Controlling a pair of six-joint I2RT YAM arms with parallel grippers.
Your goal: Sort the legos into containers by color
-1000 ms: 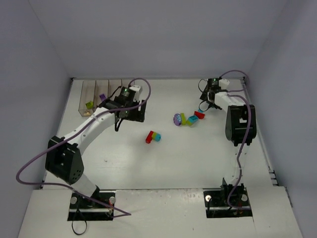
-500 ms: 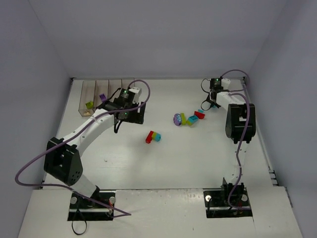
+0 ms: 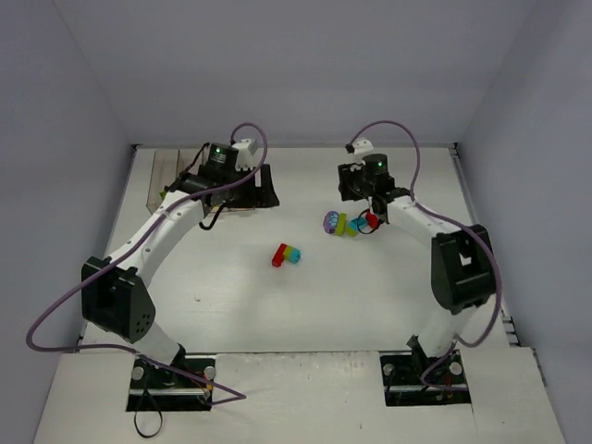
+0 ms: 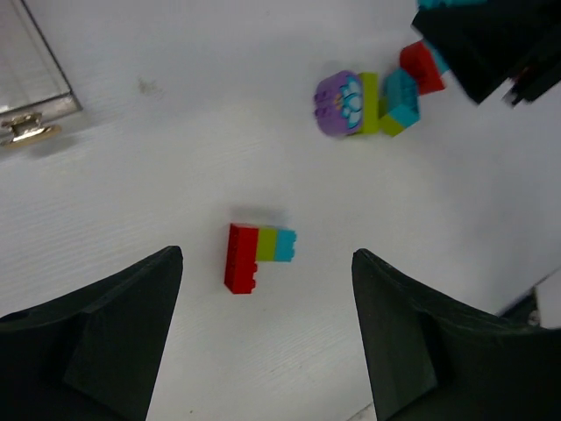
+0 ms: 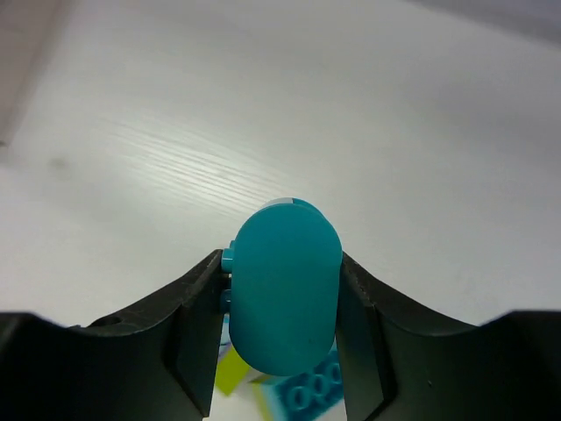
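Work surface: a white table (image 3: 370,296) with a fine linear grain, enclosed at the back and on both sides by plain pale grey-lavender walls (image 3: 296,74). My two bases are bolted at the near edge.

Right gripper (image 5: 280,263): jaws clamped on a rounded teal brick (image 5: 285,324), one finger on each side, holding it above the table. It hangs over the brick cluster (image 3: 342,223) right of centre.

Left gripper (image 3: 254,192): jaws spread wide with nothing between them. It hangs at the back left, just beside the clear bins (image 4: 48,66), which my arm partly hides in the top view. A small metal fitting (image 4: 22,132) sits at the bin's corner.

Loose bricks on the table:
- An L-shaped piece (image 4: 256,254) in red, lime and teal lies alone near the centre.
- The cluster holds a purple brick (image 4: 337,103) with a flower print, touching a lime brick (image 4: 368,101), then a teal-and-lime brick (image 4: 401,96) and a red brick (image 4: 421,66).

Purple cables (image 3: 55,305) loop along both arms.
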